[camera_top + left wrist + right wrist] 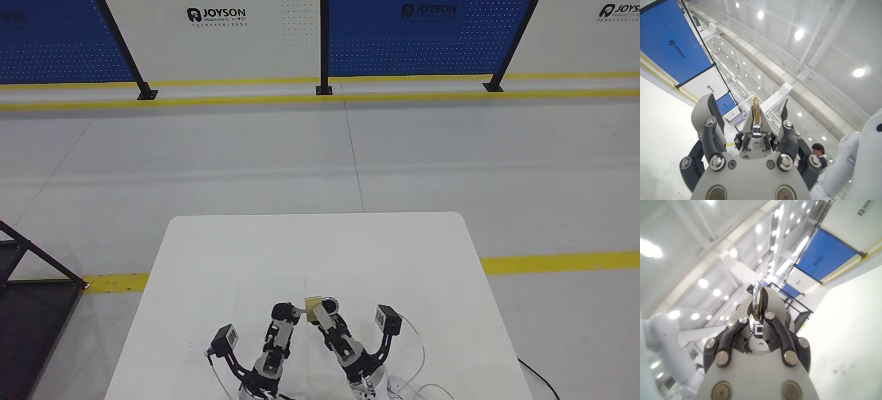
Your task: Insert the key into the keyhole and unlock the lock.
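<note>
The white rectangular desk [320,250] carried both arms at the middle of its near edge, their hands raised above it and turned towards one another. The right hand [761,297] was pressed together on a flat brass-coloured metal piece with a silvery rim [755,298], pinching it edge-on between its dark ribbed pads; whether this piece was the lock or the key could not be told. In the top view the piece [315,302] hung above the desk's near middle, clear of the surface, held between the two wrists. The left hand [748,98] was spread wide, its two fingers [712,106] standing apart with nothing between them, and pointed at the piece [756,111] held in the right hand [755,115] beyond it. Past the desk's far edge lay a pale floor with yellow lines [250,98] and a row of blue and white barrier panels [425,35]. A black metal frame [30,262] stood by the desk's left edge.
</note>
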`<state>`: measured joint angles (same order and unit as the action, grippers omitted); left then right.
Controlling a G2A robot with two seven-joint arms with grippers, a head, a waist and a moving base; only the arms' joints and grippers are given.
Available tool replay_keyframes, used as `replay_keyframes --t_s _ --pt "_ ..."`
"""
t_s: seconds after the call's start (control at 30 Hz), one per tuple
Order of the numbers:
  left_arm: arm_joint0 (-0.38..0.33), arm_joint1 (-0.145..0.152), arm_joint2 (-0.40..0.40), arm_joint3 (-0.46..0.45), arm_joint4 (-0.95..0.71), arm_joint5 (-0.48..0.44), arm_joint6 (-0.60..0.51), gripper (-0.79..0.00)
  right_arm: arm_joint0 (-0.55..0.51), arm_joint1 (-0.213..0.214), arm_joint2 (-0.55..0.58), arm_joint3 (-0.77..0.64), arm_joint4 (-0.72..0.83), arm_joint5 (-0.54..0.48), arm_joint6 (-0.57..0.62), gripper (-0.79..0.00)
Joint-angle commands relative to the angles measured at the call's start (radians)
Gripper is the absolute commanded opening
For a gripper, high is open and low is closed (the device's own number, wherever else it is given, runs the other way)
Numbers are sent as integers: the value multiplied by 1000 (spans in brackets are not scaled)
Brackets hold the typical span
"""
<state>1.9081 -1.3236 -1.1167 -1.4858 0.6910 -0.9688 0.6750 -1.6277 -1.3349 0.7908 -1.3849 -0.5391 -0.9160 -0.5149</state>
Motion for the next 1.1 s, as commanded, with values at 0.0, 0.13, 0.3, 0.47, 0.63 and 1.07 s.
replay_keyframes --t_s 0.0,0.13,0.3,0.47,0.63,1.07 --pt "1 6 -27 11 18 -28 -4 -237 -2 3 9 -2 -10 -8 21 -785" --pt "16 26 -62 -3 34 -44 -59 -394 -13 13 33 -23 -11 -13 69 -785" --pt "39 62 -78 -50 2 -44 -141 -440 -28 26 60 -65 -13 13 152 -785" --pt "48 89 -70 -74 -42 -44 -158 -480 -47 34 78 -107 0 42 200 -785" --pt "36 112 -43 -70 -60 -44 -169 -505 -52 36 86 -117 25 64 228 -785" --pt "-17 155 20 -57 -89 -44 -153 -665 -56 37 90 -126 40 72 255 -785"
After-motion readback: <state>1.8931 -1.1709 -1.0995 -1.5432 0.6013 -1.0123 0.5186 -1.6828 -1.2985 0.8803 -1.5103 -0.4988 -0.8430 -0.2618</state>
